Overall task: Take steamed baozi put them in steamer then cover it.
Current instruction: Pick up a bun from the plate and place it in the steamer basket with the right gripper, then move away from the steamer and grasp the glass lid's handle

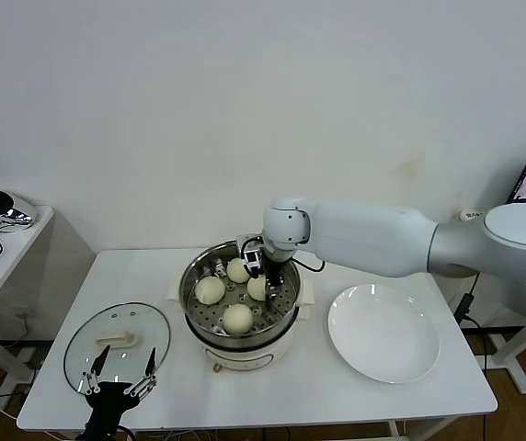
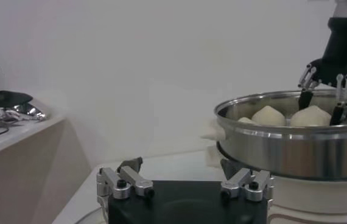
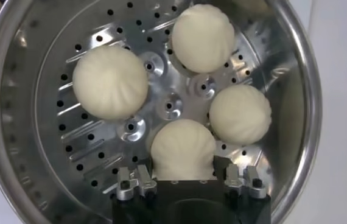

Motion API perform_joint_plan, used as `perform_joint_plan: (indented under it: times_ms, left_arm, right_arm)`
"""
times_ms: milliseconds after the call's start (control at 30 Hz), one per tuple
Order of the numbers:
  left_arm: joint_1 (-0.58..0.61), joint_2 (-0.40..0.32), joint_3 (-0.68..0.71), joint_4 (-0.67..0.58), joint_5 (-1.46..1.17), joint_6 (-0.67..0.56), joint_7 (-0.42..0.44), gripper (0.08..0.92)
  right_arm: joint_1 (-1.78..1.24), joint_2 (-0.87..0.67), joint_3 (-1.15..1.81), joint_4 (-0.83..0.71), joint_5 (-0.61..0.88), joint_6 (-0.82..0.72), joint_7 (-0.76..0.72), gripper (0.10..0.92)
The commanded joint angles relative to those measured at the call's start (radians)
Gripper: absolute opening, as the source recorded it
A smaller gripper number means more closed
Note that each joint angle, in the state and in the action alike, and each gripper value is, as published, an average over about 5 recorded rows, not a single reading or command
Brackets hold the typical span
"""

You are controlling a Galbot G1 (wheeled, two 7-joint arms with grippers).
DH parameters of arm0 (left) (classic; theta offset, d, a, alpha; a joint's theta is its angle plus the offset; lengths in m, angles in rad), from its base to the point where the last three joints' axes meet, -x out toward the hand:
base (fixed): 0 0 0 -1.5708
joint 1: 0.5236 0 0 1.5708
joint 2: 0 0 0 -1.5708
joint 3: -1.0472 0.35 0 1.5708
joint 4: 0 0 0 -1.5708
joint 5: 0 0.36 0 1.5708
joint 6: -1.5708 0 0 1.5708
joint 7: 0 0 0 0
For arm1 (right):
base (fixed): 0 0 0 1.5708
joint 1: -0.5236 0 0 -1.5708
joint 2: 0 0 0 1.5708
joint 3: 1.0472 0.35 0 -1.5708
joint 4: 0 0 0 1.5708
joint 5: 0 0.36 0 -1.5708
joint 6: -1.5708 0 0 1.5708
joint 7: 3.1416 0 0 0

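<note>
Right wrist view — right gripper (image 3: 184, 178) part-open, straddling baozi (image 3: 183, 148).

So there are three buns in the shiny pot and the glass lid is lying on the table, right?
Almost. There are four buns in the shiny pot, not three; the right wrist view shows all four on the holed tray, one of them between the fingers of the right pincer. The glass lid is indeed lying on the table, beside the pot.

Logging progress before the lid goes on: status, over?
Right gripper astride fourth baozi in steamer. Left gripper open, over cover. White plate bare.
</note>
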Motion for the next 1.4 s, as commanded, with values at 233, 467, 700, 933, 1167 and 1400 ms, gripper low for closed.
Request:
perform_joint_plan:
  times_ms: [233,467,700,933,1167,1400]
  left_arm:
    - [-0.004,0.006,-0.001,0.014,-0.001,0.001,0.000,0.823]
    - [-0.018,0.009,-0.001,0.043,0.000,-0.001,0.000,0.823]
    - [-0.026,0.005,-0.011,0.067,0.014,-0.004,0.000,0.823]
    - [-0.043,-0.017,-0.011,0.113,0.037,-0.027,-0.006,0.823]
    - [-0.072,-0.033,-0.012,0.170,0.155,-0.104,-0.037,0.823]
    - [-0.166,0.064,-0.115,0.309,0.703,-0.131,-0.092,0.823]
  right_arm:
    - [0.137,-0.249,0.103,0.238,0.084,-0.018,0.045,0.809]
    - [-0.084,-0.578,0.308,0.509,0.247,0.114,0.451,0.823]
    - [-0.809,-0.798,0.882,0.623,0.193,0.455,0.751,0.823]
    - [-1.533,-0.593,1.582,0.581,-0.046,0.741,0.802,0.823]
    - [-1.835,-0.201,1.998,0.556,-0.215,0.864,0.696,0.823]
    - [-1.983,0.056,2.203,0.603,-0.261,0.801,0.672,0.823]
